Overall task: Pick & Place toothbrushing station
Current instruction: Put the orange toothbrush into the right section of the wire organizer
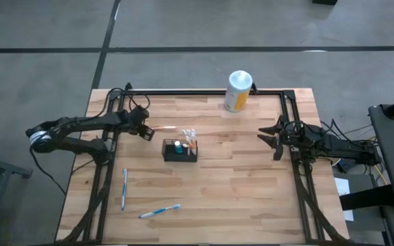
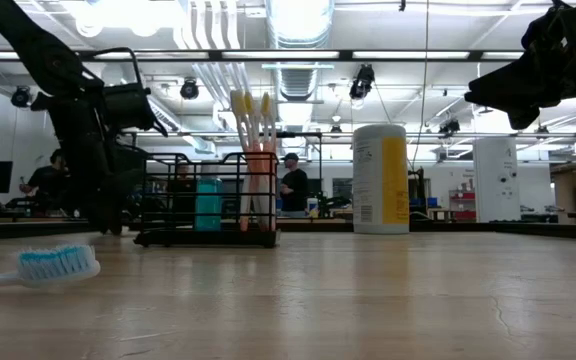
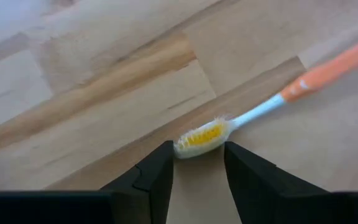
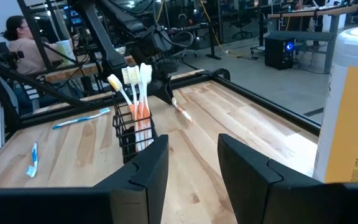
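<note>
Left wrist view: orange-handled toothbrush (image 3: 272,102), yellow bristles, is seen lying on planked wooden desk (image 3: 104,81) between parted left gripper (image 3: 197,165) jaws; nothing is gripped. Right gripper (image 1: 273,140) jaws parted, empty.

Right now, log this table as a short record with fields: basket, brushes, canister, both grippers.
basket: small black wire-mesh basket mid-table, holding upright orange-handled toothbrushes and a teal item
loose brushes: orange-handled toothbrush flat on the wood; two blue toothbrushes near the front-left
canister: white-topped yellow-labelled canister at the back edge
left gripper: open, fingers either side of the yellow bristles
right gripper: open, empty, at the right side
</note>
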Tool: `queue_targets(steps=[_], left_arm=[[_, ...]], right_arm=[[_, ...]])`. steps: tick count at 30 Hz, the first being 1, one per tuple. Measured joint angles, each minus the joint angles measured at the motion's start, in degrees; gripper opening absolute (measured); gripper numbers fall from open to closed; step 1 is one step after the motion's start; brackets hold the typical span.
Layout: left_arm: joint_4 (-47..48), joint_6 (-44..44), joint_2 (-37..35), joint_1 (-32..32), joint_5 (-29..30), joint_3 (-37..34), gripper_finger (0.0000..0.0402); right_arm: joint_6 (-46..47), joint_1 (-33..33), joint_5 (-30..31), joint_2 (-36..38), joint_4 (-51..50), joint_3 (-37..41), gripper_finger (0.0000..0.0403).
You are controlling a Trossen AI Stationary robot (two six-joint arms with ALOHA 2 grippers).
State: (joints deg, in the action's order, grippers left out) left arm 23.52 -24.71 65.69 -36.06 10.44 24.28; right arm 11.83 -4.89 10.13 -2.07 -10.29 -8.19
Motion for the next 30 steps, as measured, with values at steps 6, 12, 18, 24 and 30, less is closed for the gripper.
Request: queue_targets(steps=[6,12,18,24,30], left_arm=[[-0.43,-0.44,0.0,-0.01,-0.57,-0.29,0.0092],[-0.47,-0.42,-0.05,-0.01,-0.55,-0.29,0.0012],[-0.47,0.65,-0.07,-0.01,-0.59,-0.2,0.0004],[-0.26,0.7,-0.13,-0.03,-2.03,0.98,0.0004],[-0.56,6.4,-0.59,-0.16,2.91,7.08,0.0023]], right_arm=[[-0.01,-0.02,0.01,0.0,-0.02,0.0,0.0132],[-0.02,0.0,0.02,0.0,-0.02,0.0,0.0132],[-0.02,-0.02,0.02,0.0,-0.02,0.0,0.0132],[0.0,0.0,0.01,0.0,0.0,0.0,0.0132],[-0.02,0.0,0.02,0.0,0.0,0.0,0.0132]])
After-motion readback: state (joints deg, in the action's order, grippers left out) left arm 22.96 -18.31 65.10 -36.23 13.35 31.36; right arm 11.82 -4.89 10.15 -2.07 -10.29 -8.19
